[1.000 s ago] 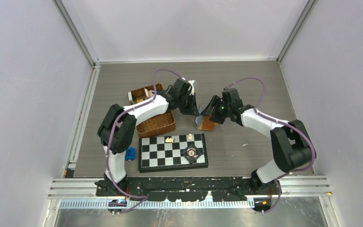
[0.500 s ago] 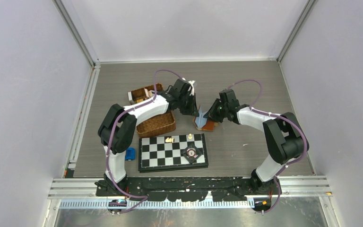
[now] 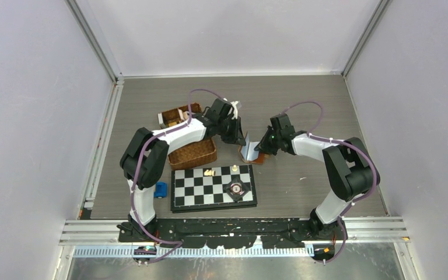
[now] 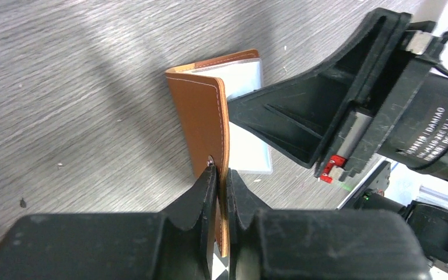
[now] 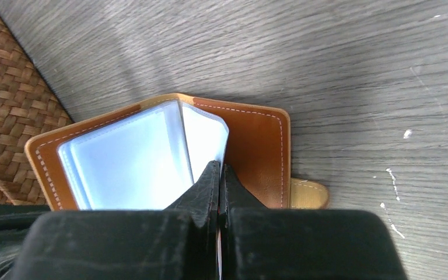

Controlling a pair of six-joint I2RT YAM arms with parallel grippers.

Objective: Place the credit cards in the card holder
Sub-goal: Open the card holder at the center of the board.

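Firmly clamped in the jaws of the left gripper (image 4: 221, 175), the card holder (image 4: 201, 116) stands open on the tabletop (image 4: 64, 87). The right gripper (image 5: 219, 169) has its jaws pinched shut at the edge of a pale inner leaf of the holder (image 5: 128, 157) just ahead. Likely next: let go of the leaf.

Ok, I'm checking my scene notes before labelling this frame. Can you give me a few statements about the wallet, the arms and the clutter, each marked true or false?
1. The left end effector pinches the brown cover of the card holder. True.
2. The card holder lies closed on the chessboard. False: it is open, on the table just beyond the board.
3. The right end effector is shut on a pale inner leaf of the holder. True.
4. The wicker basket sits right of the card holder. False: it is to its left in the top view.
5. The chessboard is bare. False: small pieces stand on it.
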